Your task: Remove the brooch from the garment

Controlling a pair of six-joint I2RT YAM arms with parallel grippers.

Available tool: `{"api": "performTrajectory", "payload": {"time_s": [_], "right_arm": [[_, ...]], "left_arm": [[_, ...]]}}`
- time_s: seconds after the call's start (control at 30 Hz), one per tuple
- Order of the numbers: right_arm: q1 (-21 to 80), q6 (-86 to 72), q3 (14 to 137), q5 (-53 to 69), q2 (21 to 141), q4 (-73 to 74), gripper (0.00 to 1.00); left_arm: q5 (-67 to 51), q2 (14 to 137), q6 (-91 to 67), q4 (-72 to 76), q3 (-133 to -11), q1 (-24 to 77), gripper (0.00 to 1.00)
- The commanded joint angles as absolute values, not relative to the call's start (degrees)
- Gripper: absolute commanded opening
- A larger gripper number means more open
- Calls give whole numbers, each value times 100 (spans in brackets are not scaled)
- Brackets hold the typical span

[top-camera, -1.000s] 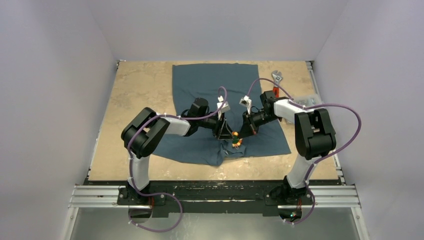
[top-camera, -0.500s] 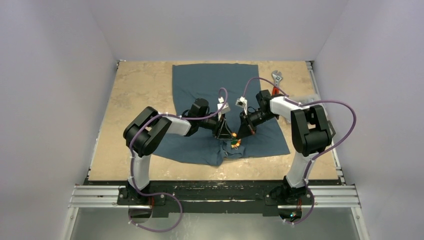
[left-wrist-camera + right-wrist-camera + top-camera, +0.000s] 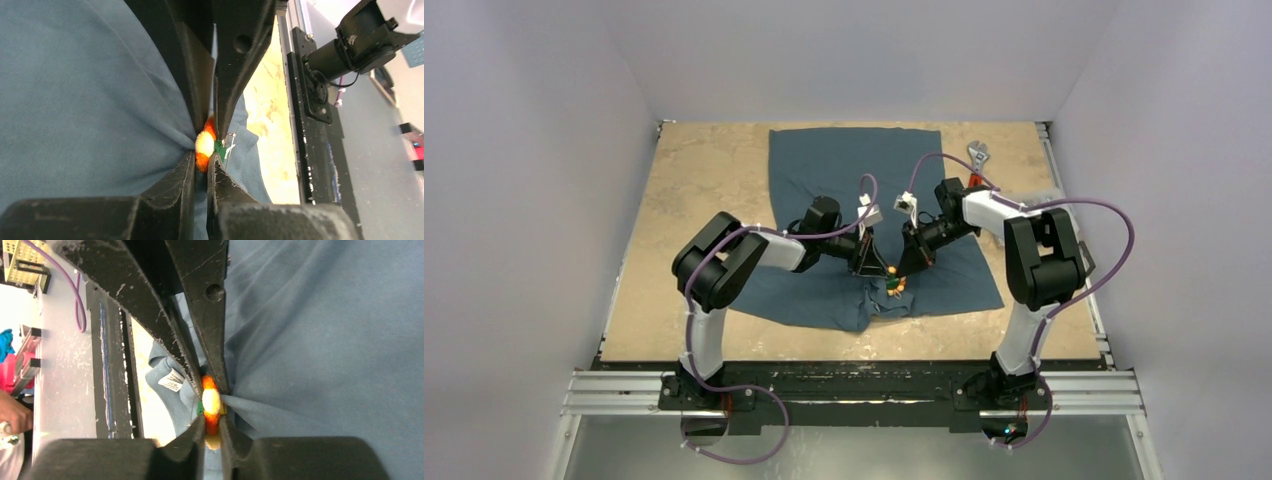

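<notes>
Your left claw [image 3: 204, 165] has closed right down since a second ago, when it stood wide. Its two tips now pinch the brooch [image 3: 204, 144] with barely a slit between them. The brooch sits on the garment [image 3: 854, 170], just below the middle of the overhead frame and near the shirt's lower edge. The blue cloth is drawn into a taut peak at it.

Your right claw [image 3: 211, 422] meets the left one tip to tip from the other side. Its fingers [image 3: 187, 440] stand a sliver apart with the orange rim in the gap, and you cannot tell from these views whether they still press it.

Against the earlier overhead frame, your right arm has edged only slightly left, while the left arm has hardly shifted. The brooch is almost where it was.

The white neck tag [image 3: 171, 380] shows just left of the brooch in the right wrist view. A wrench [image 3: 977, 153] lies on the counter [image 3: 704, 180] at the upper right, unmoved.
</notes>
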State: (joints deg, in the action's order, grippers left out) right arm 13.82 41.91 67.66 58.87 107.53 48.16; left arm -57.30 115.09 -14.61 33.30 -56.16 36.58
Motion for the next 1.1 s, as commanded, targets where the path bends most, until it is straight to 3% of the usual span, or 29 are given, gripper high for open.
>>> {"api": "performTrajectory", "payload": {"time_s": [0.0,0.17,0.3,0.4,0.6,1.07], "right_arm": [[1400,3973,6985,6147,10737,4447,29],[987,3446,6749,6092,10590,4148,54],[576,3077,6487,6246,10509,4035,62],[546,2262,5905,6334,10129,3174,66],[554,-545,4481,5973,9379,486,66],[855,-1786,3826,6059,9642,-1744,54]], "left_arm": [[-6033,11612,-1898,3631,-5712,3681,0],[-5927,11953,-3086,4576,-5617,3454,0],[-5914,12141,-3498,4936,-5673,3336,0],[-5928,12361,-4227,5523,-5735,3235,0],[-5803,12453,-4968,6065,-5670,3163,0],[-5849,12564,-5461,6434,-5620,3155,0]]}}
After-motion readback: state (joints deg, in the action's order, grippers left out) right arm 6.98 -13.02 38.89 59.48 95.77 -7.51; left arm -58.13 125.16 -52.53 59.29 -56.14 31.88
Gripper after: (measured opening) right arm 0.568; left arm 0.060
